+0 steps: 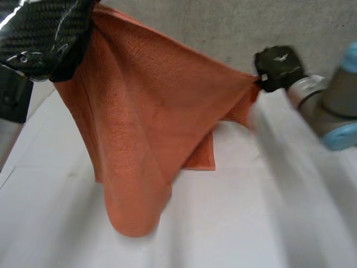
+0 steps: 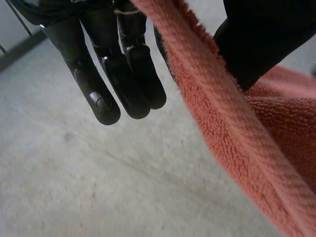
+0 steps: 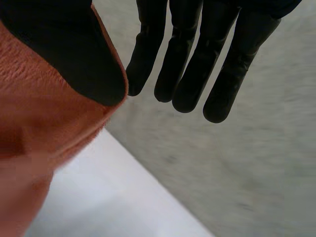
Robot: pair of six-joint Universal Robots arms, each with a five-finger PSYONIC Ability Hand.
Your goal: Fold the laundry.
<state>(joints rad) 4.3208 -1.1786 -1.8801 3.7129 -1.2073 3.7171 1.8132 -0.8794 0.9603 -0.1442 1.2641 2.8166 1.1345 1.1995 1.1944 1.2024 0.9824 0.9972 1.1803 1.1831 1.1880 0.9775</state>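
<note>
My left hand (image 1: 50,39): It is up high at my left side. It holds one top corner of the orange towel (image 1: 139,128).

My left hand up close (image 2: 123,74): My fingers are straight and side by side. The thick edge of the towel (image 2: 237,138) runs between my fingers and my thumb (image 2: 256,39), and they pinch it.

My right hand (image 1: 279,67): It is out at my right side, lower than my left hand. It holds the other top corner.

My right hand up close (image 3: 207,54): My fingers are straight. My thumb (image 3: 74,49) presses down on the towel corner (image 3: 44,133), beside my first finger, so the towel is pinched there.

Where the towel is: It is up in the air over the white table (image 1: 268,223), between my two hands.

Which way the towel goes: The top edge is pulled tight from my left hand to my right hand, and it slopes down toward my right. The rest hangs down in long folds that point at the table.

Low end of the towel: It makes a round bulge near the table. One flat corner behind it is low by the table too. I cannot tell if they touch the table.

My right arm (image 1: 329,106): It is grey with a light-blue cap.

Behind the table: There is grey floor (image 1: 251,28).
</note>
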